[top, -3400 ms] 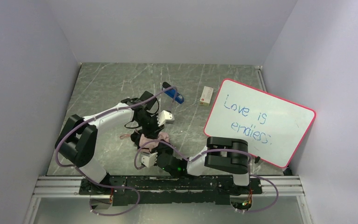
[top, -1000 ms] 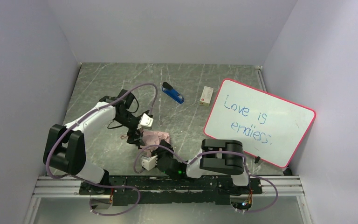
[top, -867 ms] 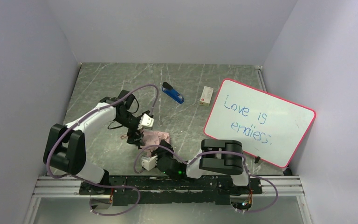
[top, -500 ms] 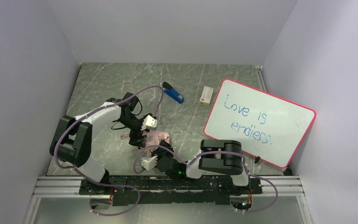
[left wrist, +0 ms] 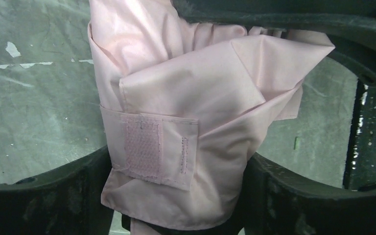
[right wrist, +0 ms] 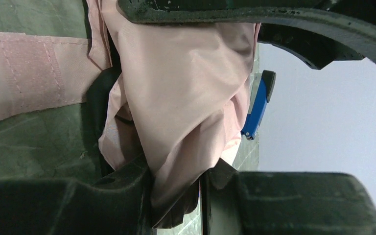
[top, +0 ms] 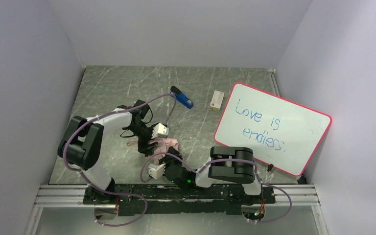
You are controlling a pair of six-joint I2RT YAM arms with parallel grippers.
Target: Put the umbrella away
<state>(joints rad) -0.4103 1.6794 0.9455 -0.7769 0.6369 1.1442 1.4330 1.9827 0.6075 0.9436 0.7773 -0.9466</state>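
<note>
The whiteboard [top: 273, 128] carries blue handwriting reading "Love is endless."

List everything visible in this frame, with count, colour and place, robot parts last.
umbrella: one, pale pink, folded, centre near edge of the table
stapler: one, blue and black, far centre
box: one, small, white with red, right of the stapler
whiteboard: one, white with pink-red frame, blue writing, leaning at the right
table: one, grey marbled
left arm: one, white and black, bent in from the left
right arm: one, white and black, low at the near edge
left claw: one, black, straddling the umbrella, grip unclear
right claw: one, black, pinching the umbrella fabric
</note>
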